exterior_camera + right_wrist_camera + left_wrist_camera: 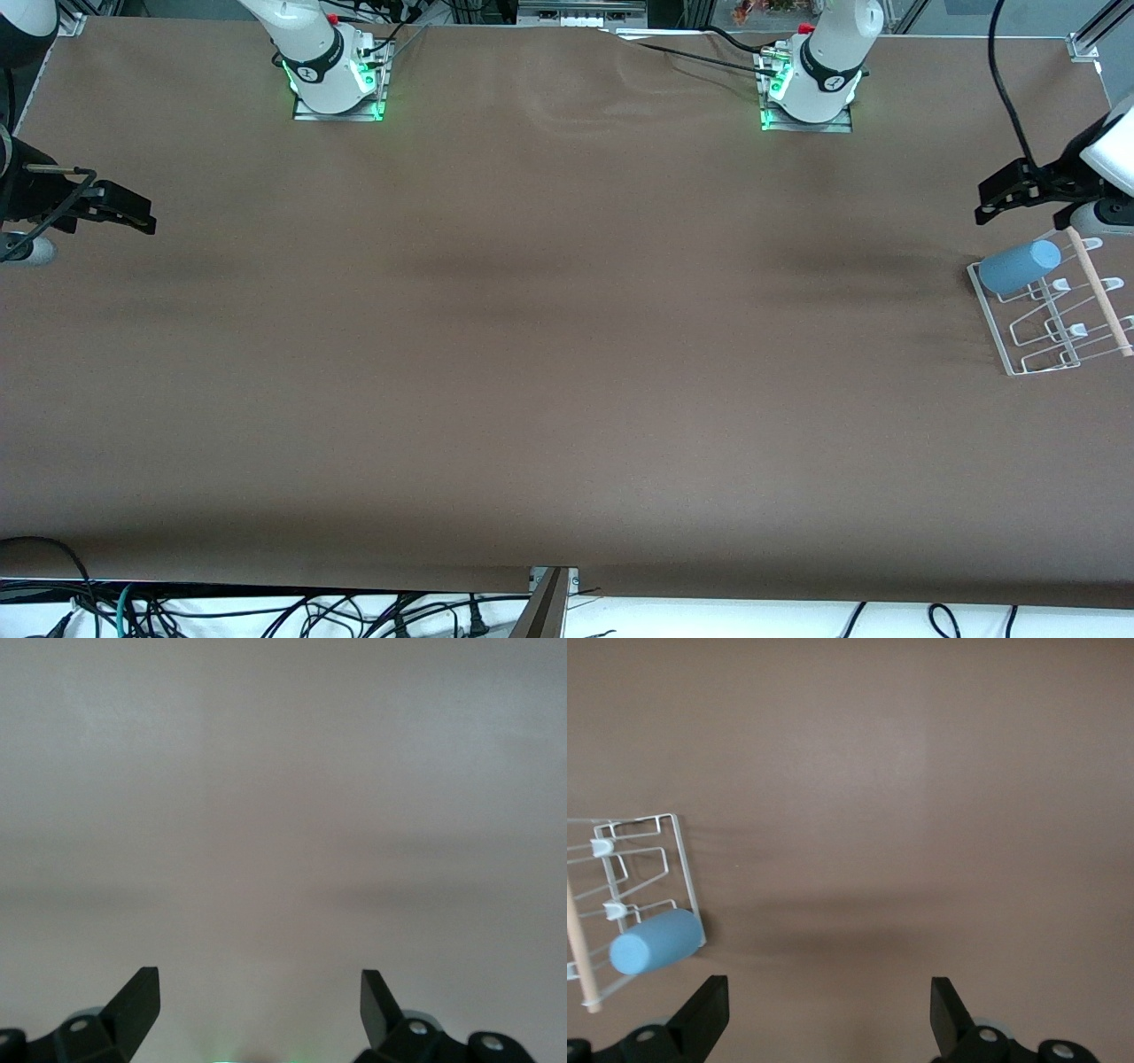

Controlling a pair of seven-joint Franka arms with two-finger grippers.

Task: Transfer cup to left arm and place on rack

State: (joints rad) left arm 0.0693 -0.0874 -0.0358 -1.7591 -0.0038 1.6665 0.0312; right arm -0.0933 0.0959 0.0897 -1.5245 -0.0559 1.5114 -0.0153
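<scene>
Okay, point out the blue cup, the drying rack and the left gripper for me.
cup (1019,266): front view, on its light-blue side wall.
rack (992,315): front view, on its white wire edge.
left gripper (829,1014): left wrist view, midway between its open fingertips.

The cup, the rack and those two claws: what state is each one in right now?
cup: lying tilted on the rack, at the rack's end farther from the front camera, not held.
rack: flat on the table at the left arm's end, only the cup on it.
left gripper: open, empty, up in the air beside the rack.
right gripper: open, empty, waiting at the right arm's end of the table.
</scene>
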